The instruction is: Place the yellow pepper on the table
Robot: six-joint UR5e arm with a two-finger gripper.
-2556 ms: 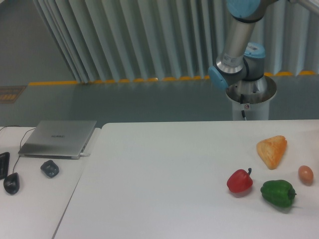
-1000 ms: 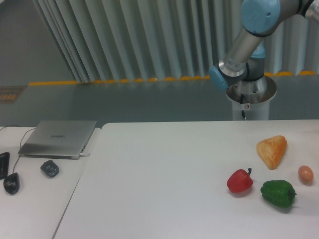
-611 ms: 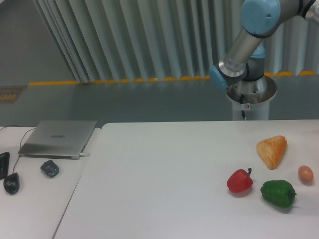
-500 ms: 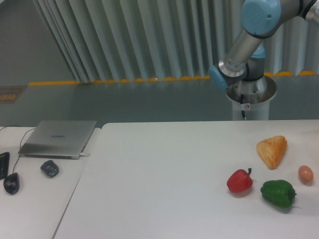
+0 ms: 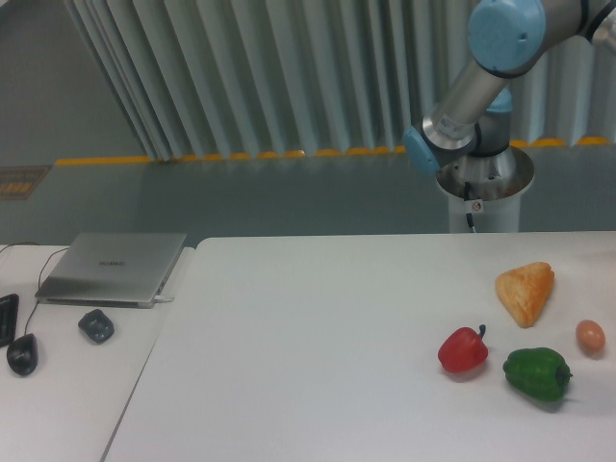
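Moved: only the arm [image 5: 481,77]; its upper joint has swung a little to the right, everything on the table stayed.
Table [image 5: 318,356]: carries pastry [image 5: 526,292], green pepper [image 5: 537,373], red pepper [image 5: 463,349], egg [image 5: 590,336].
Yellow pepper: not visible anywhere.
Gripper: outside the picture (so open or closed, I cannot tell).
Risk: the pastry, being yellowish, may be mistaken for the target.

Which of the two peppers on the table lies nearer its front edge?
The green pepper. It sits lower in the view, right of the red pepper, which lies farther back on the table.
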